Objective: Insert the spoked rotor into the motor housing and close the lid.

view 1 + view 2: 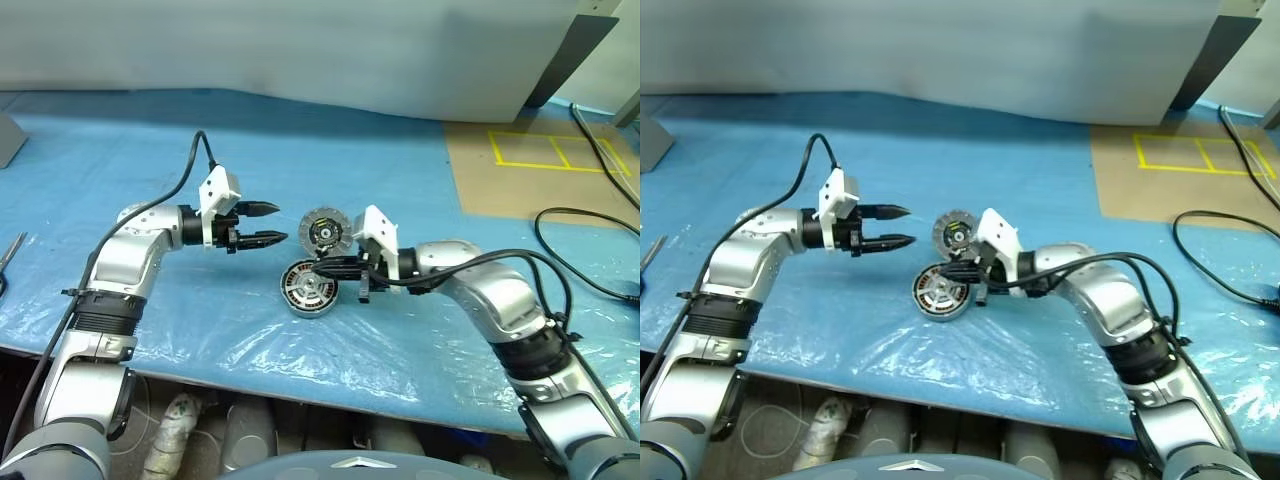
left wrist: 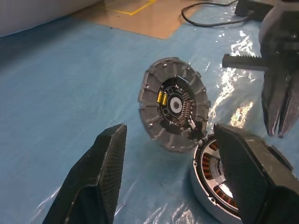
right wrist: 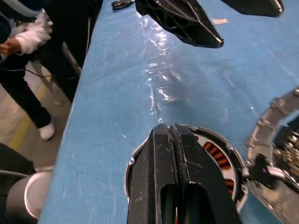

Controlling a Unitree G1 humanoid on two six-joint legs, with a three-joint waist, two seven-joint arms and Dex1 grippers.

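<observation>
The near edge of the worktop (image 1: 200,345) runs across in front of both arms, its blue sheet under a crinkled clear film, and there is a fair strip of bare blue between that edge and the parts. Closest to the edge lies the motor housing (image 1: 307,288), flat on the sheet with its copper windings facing up. The right pincer (image 1: 340,268) hangs just over it, its two black fingers clenched together on nothing (in the right wrist view they meet tip to tip above the windings). Just behind the housing, and touching or nearly touching its far rim, a round finned lid (image 1: 323,231) stands tipped up on edge, its inner face with a small circuit board turned toward the left arm; it looks joined to the housing at the bottom, though I cannot tell for certain. The left pincer (image 1: 275,224) is held level off to the left of that lid, fingers spread apart and empty, with a clear gap between its tips and the lid's rim.

Farther back the blue sheet is open on the left side. On the right it ends at a brown board (image 1: 520,180) marked with yellow tape, and a black cable (image 1: 585,265) loops across that side.
</observation>
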